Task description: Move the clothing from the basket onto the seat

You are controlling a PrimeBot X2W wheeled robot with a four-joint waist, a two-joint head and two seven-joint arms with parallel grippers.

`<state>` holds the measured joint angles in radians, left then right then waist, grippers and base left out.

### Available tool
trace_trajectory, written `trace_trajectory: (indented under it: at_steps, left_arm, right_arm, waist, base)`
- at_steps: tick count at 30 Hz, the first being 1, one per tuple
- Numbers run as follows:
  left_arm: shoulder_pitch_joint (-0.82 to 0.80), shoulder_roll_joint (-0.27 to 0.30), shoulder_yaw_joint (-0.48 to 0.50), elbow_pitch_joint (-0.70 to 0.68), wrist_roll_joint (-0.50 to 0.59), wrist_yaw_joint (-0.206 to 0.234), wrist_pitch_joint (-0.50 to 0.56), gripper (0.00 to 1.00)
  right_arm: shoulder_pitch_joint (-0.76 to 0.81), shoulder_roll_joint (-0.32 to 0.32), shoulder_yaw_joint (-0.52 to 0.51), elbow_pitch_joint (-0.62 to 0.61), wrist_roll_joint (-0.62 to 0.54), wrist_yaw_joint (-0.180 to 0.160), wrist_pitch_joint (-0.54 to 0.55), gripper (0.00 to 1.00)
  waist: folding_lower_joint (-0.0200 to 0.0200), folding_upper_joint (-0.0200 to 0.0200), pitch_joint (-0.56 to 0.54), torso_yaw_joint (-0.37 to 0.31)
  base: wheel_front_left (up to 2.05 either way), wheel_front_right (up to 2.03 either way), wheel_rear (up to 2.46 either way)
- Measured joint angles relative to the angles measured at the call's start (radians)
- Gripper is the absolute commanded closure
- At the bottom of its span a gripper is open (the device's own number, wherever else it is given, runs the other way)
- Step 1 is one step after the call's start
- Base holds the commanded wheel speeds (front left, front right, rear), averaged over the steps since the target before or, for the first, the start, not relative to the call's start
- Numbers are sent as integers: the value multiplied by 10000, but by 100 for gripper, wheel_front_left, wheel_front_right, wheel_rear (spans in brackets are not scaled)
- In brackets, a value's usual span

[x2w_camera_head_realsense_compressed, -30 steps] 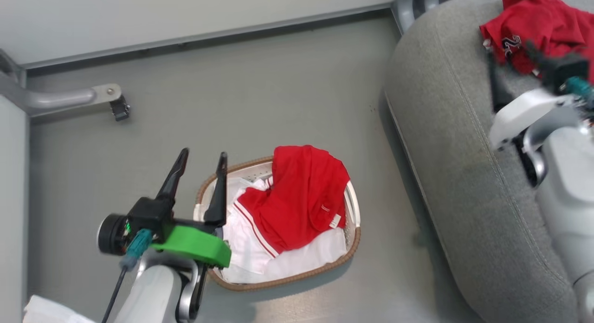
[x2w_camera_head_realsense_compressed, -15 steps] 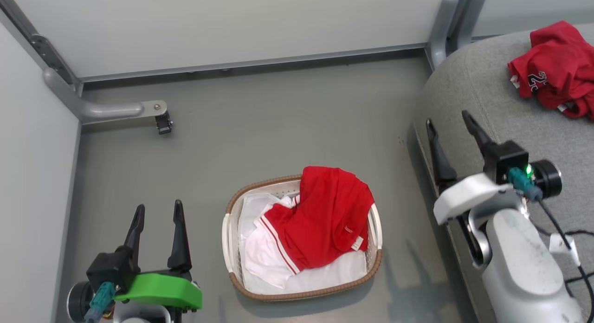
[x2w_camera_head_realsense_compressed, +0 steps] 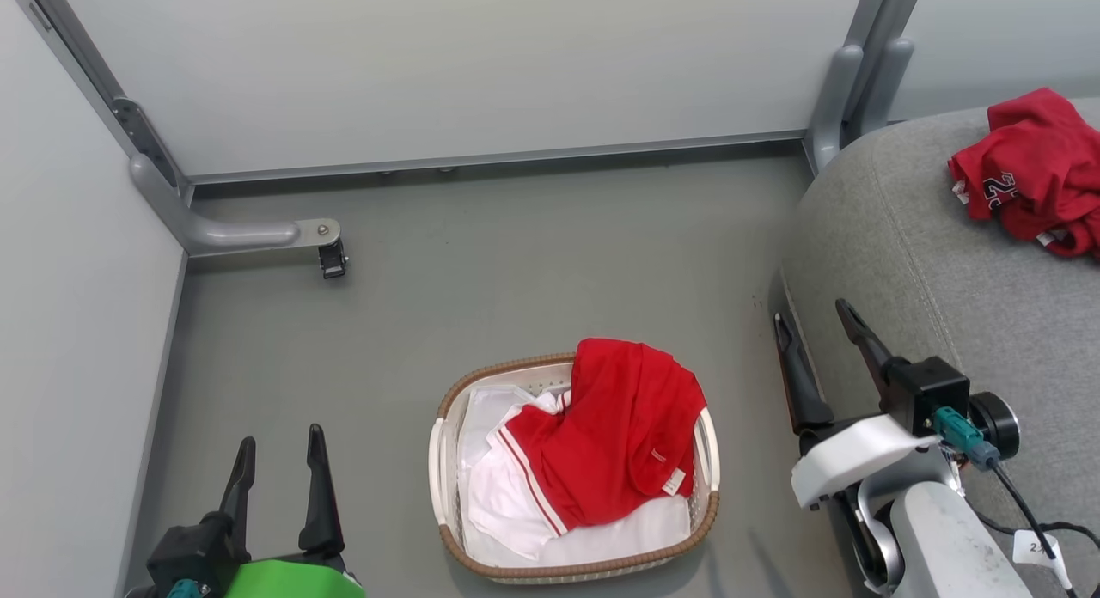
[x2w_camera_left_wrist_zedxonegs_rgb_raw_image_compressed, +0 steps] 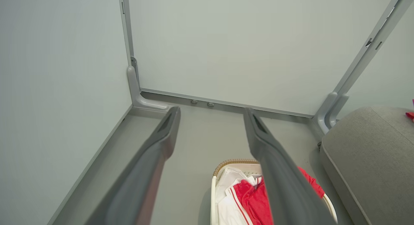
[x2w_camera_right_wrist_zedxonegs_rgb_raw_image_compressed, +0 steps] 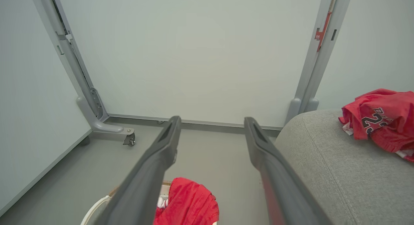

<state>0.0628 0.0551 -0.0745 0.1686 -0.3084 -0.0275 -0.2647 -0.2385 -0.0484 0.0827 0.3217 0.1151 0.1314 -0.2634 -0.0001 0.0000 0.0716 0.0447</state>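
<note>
A red garment (x2w_camera_head_realsense_compressed: 614, 435) with white trim lies heaped in the cream basket (x2w_camera_head_realsense_compressed: 447, 460) on the floor, over a white sheet. A second red garment (x2w_camera_head_realsense_compressed: 1031, 173) with lettering sits crumpled on the grey seat (x2w_camera_head_realsense_compressed: 928, 263) at the right. My left gripper (x2w_camera_head_realsense_compressed: 277, 448) stands open and empty at the lower left, well left of the basket. Open and empty too, my right gripper (x2w_camera_head_realsense_compressed: 812, 314) hovers at the seat's left edge, right of the basket. The left wrist view catches the basket (x2w_camera_left_wrist_zedxonegs_rgb_raw_image_compressed: 214, 199) and the red garment (x2w_camera_left_wrist_zedxonegs_rgb_raw_image_compressed: 255, 199); the right wrist view catches the seat (x2w_camera_right_wrist_zedxonegs_rgb_raw_image_compressed: 336, 173) and both garments (x2w_camera_right_wrist_zedxonegs_rgb_raw_image_compressed: 187, 202) (x2w_camera_right_wrist_zedxonegs_rgb_raw_image_compressed: 381, 118).
Pale partition walls close the back and left. A grey frame foot with a castor (x2w_camera_head_realsense_compressed: 331, 259) juts onto the floor at the left, and an upright post (x2w_camera_head_realsense_compressed: 851, 74) stands at the seat's back corner. Grey floor surrounds the basket.
The head camera has lifted and pulled back, so the whole picture shifted. Both arms have drawn back toward me: the left from over the basket, the right from the garment on the seat.
</note>
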Motion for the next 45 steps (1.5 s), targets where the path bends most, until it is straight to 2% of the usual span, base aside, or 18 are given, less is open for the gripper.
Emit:
trace_trajectory:
  at_steps: [34, 45]
  left_arm:
    - [106, -42, 102, 96, 123, -94, 0, 0]
    - [-455, -46, -92, 209, 539, -257, 0, 0]
  right_arm:
    - [350, 0, 222, 226, 190, 0, 0, 0]
    - [41, 2, -399, -94, 90, 0, 0, 0]
  waist:
    - [0, 0, -148, -38]
    - [0, 0, 291, -119]
  base:
    - [0, 0, 0]
    - [0, 0, 0]
